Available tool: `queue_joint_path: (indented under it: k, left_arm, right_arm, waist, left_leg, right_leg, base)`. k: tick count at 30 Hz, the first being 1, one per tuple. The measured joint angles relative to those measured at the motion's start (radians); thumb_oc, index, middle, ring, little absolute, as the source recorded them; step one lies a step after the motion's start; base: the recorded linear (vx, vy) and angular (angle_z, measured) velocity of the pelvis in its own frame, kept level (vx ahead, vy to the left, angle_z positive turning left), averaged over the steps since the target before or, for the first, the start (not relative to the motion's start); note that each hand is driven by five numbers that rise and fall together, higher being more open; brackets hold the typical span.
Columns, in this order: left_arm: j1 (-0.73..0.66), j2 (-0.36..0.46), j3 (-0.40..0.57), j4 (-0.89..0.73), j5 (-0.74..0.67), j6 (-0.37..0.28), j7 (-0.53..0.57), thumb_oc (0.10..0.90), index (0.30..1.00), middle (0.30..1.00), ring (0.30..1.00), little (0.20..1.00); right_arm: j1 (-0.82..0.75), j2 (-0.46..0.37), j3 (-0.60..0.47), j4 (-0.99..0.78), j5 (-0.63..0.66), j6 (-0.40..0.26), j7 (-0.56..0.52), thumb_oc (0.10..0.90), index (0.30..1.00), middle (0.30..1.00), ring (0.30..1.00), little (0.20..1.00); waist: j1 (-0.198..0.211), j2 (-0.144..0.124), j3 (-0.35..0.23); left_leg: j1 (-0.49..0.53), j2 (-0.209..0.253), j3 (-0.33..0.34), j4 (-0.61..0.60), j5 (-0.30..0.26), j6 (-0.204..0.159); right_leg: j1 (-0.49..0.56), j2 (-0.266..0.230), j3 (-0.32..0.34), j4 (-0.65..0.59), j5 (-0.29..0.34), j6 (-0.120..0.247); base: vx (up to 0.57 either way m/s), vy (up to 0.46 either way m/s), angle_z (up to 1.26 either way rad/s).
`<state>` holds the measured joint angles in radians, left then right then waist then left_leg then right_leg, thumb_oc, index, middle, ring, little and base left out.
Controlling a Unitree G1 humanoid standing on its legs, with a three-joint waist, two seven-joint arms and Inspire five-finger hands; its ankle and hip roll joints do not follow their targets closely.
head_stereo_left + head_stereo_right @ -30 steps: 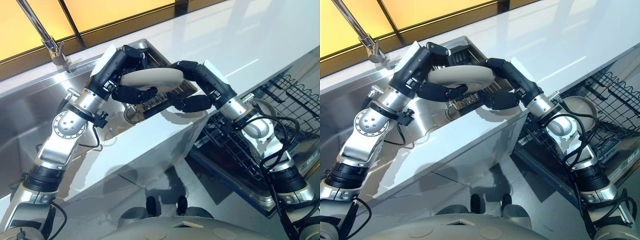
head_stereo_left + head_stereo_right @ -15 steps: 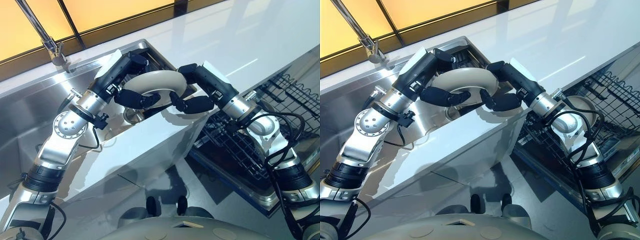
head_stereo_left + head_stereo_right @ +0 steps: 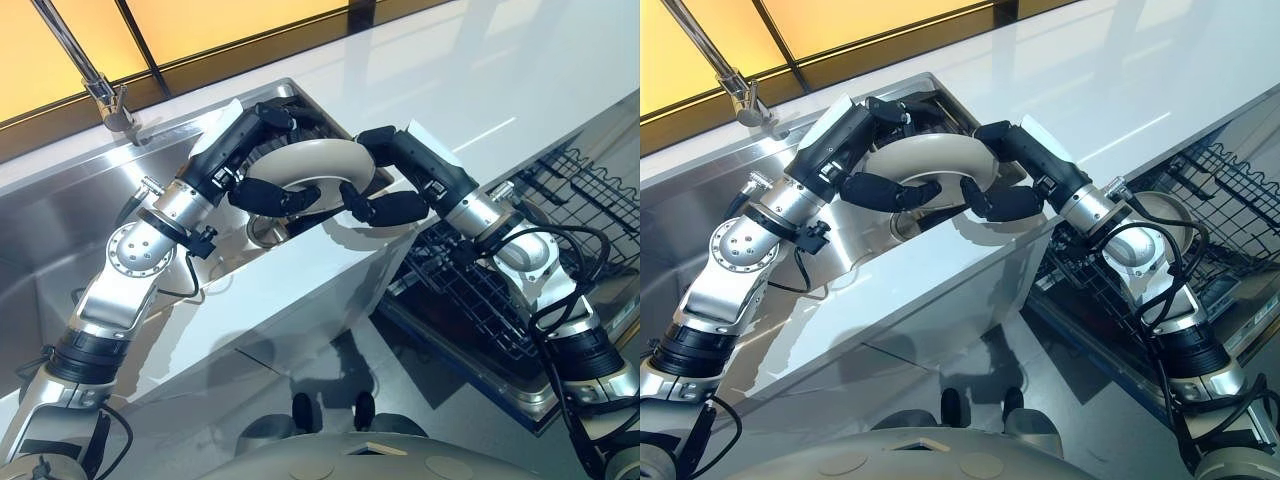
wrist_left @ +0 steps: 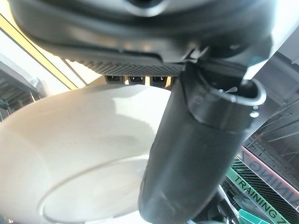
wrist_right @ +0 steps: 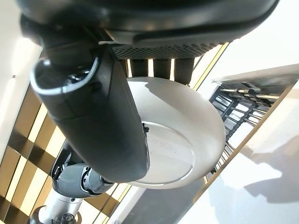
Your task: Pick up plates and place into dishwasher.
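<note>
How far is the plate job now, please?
Done: the plate is lifted above the sink. In hand: the right hand grips its rim while the left hand opens to let go. Left: carrying it to the open dishwasher rack, where it is not yet placed.

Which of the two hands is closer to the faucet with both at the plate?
The left hand, opening at the plate on its faucet side above the sink. The right hand grips the side toward the dishwasher rack.

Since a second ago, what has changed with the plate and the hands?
Both hands, left hand and right hand, turned the beige plate from nearly edge-on in view to showing more of its face. The right hand closed on it, and the left hand began to open. The dishwasher rack and faucet did not move.
</note>
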<state>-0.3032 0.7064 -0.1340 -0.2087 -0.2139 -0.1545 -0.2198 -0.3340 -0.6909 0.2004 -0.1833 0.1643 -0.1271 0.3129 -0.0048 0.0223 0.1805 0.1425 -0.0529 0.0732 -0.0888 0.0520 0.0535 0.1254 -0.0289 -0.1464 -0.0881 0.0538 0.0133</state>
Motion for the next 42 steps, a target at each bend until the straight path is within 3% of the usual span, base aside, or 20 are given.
queue_joint_path:
  k: [10, 15, 22, 26, 30, 35, 38, 42]
  left_arm:
    - [0.014, 0.002, 0.05, 0.082, 0.02, 0.06, 0.057, 0.8, 0.9, 0.9, 0.9, 0.9]
    - [0.039, 0.002, 0.053, 0.112, 0.018, 0.076, 0.056, 0.8, 0.9, 0.9, 0.9, 0.9]
    - [0.058, -0.002, 0.057, 0.11, 0.016, 0.087, 0.057, 0.8, 0.9, 0.9, 0.9, 0.9]
    - [0.061, -0.007, 0.06, 0.11, -0.004, 0.111, 0.088, 0.8, 0.9, 0.9, 0.9, 0.9]
    - [0.087, -0.008, 0.067, 0.11, -0.013, 0.126, 0.119, 0.8, 0.9, 0.9, 0.9, 0.9]
    - [0.151, -0.015, 0.092, 0.119, -0.022, 0.153, 0.126, 0.8, 0.9, 0.9, 0.9, 0.9]
    - [0.176, -0.026, 0.112, 0.145, -0.022, 0.155, 0.13, 0.8, 0.9, 0.9, 0.9, 0.9]
    - [0.216, -0.037, 0.144, 0.146, -0.022, 0.18, 0.139, 0.8, 0.9, 0.9, 0.9, 0.9]
  right_arm:
    - [0.009, -0.001, -0.175, 0.073, -0.001, -0.008, -0.146, 0.1, 0.3, 0.3, 0.3, 0.2]
    - [0.018, -0.002, -0.202, 0.074, -0.012, -0.029, -0.221, 0.1, 0.3, 0.3, 0.3, 0.2]
    - [0.064, -0.001, -0.218, 0.074, -0.093, -0.044, -0.369, 0.1, 0.3, 0.3, 0.3, 0.2]
    - [0.077, -0.007, -0.263, 0.102, -0.225, -0.048, -0.529, 0.1, 0.3, 0.3, 0.3, 0.2]
    - [0.113, -0.042, -0.362, 0.138, -0.344, -0.029, -0.715, 0.1, 0.3, 0.3, 0.3, 0.2]
    - [0.168, -0.045, -0.508, 0.192, -0.336, 0.038, -0.87, 0.1, 0.3, 0.3, 0.3, 0.2]
    - [0.232, -0.044, -0.561, 0.219, -0.309, 0.064, -0.919, 0.1, 0.3, 0.3, 0.3, 0.2]
    - [0.318, -0.03, -0.58, 0.244, -0.301, 0.083, -0.902, 0.1, 0.3, 0.3, 0.3, 0.2]
  waist:
    - [0.0, 0.0, 0.0]
    - [-0.003, 0.0, 0.0]
    - [-0.003, 0.0, 0.0]
    - [-0.005, 0.0, 0.0]
    - [-0.005, 0.0, 0.0]
    - [-0.02, 0.0, 0.0]
    - [-0.032, 0.0, 0.0]
    - [-0.056, 0.0, 0.0]
  left_leg:
    - [0.0, 0.0, -0.001, 0.0, 0.0, 0.0]
    - [0.0, 0.0, -0.001, 0.0, 0.0, 0.0]
    - [-0.001, 0.0, -0.001, 0.0, 0.0, 0.0]
    - [-0.001, 0.0, -0.001, 0.0, 0.0, 0.0]
    - [-0.001, -0.001, -0.001, 0.0, 0.0, 0.0]
    - [-0.001, -0.001, 0.001, 0.0, -0.001, 0.0]
    - [-0.001, 0.0, 0.006, 0.0, -0.001, 0.0]
    - [-0.002, 0.002, 0.018, -0.001, -0.003, -0.001]
  right_leg:
    - [0.0, 0.0, -0.001, 0.0, 0.0, 0.0]
    - [0.0, 0.0, -0.001, 0.0, 0.0, 0.0]
    - [0.0, -0.001, -0.001, 0.0, 0.0, 0.0]
    - [0.0, -0.001, 0.0, 0.0, 0.0, 0.0]
    - [0.0, -0.001, 0.002, 0.0, -0.001, 0.001]
    - [-0.002, 0.0, 0.017, 0.0, -0.001, 0.002]
    - [-0.005, 0.002, 0.031, 0.0, -0.001, 0.002]
    - [-0.011, 0.002, 0.047, 0.0, -0.001, 0.002]
  base:
    - [0.0, 0.0, 0.0]
    - [0.0, 0.0, 0.0]
    - [0.0, 0.0, 0.0]
    - [0.0, 0.0, 0.0]
    - [0.0, 0.0, 0.0]
    - [0.04, -0.014, -0.03]
    - [0.04, -0.002, -0.06]
    - [0.02, -0.002, -0.11]
